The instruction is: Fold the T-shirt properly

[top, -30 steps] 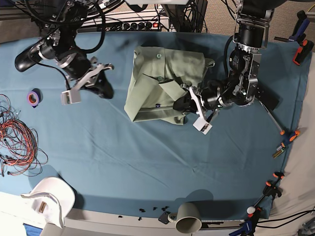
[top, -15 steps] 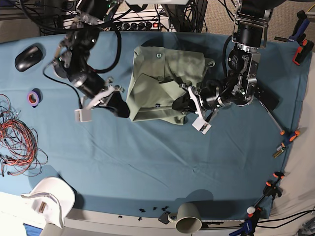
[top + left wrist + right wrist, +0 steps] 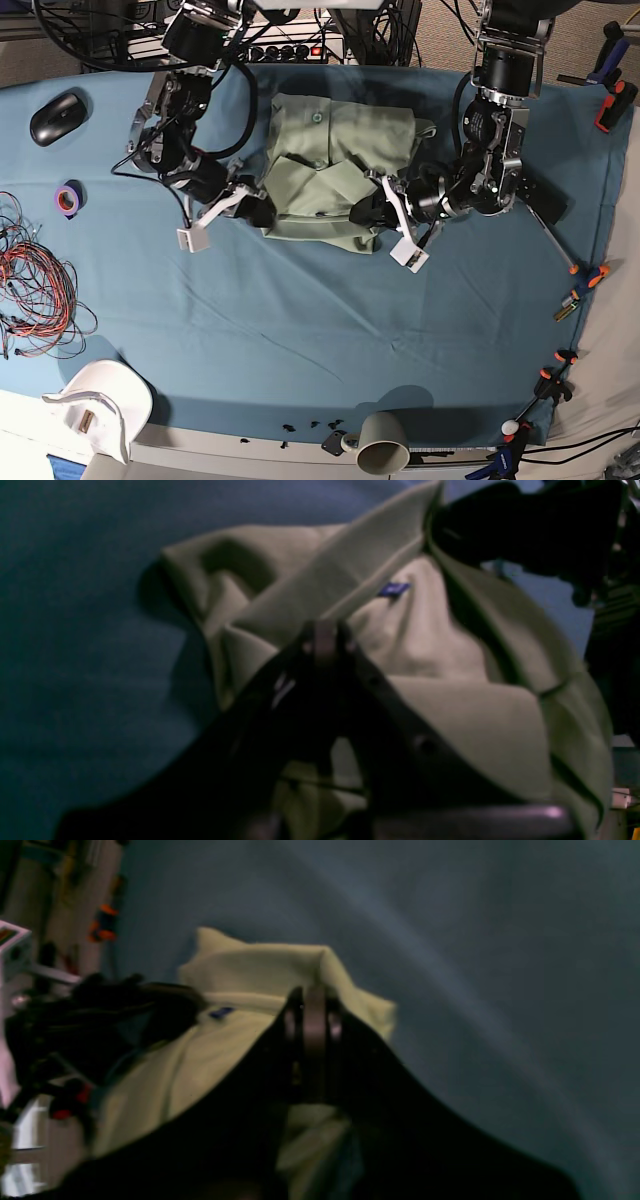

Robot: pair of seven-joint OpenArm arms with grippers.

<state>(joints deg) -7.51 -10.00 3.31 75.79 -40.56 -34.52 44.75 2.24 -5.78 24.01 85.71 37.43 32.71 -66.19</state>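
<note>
Since the earlier base frames the right gripper (image 3: 262, 212) has travelled from the upper left of the frame down and rightward, and now sits at the lower left corner of the T-shirt (image 3: 335, 165); the left gripper (image 3: 365, 213) has stayed put at the lower right corner.

Right gripper: jaws drawn together, as its own wrist view shows, with pale fabric directly beyond the tips. Whether cloth is pinched between them cannot be told; they are at least touching the garment's edge.

Left gripper: jaws likewise closed, tips pressed into the fabric near the small dark tag (image 3: 393, 588). A fold of cloth appears to rise from the tips, so a pinch is likely, but the dark blurred view does not confirm it.

T-shirt: lies upper centre in the base view on the blue table cloth (image 3: 320, 330), collar towards the bottom edge. It is already gathered into a rough rectangle, with both sides turned inward and a flap lying over the middle.

Assessment: the side folds look done. The outline is uneven, with a lump at the upper right corner and loose layers along the collar edge. What remains, in my judgement, is to straighten the collar edge slightly if needed, then let go and withdraw. The task is all but complete
</note>
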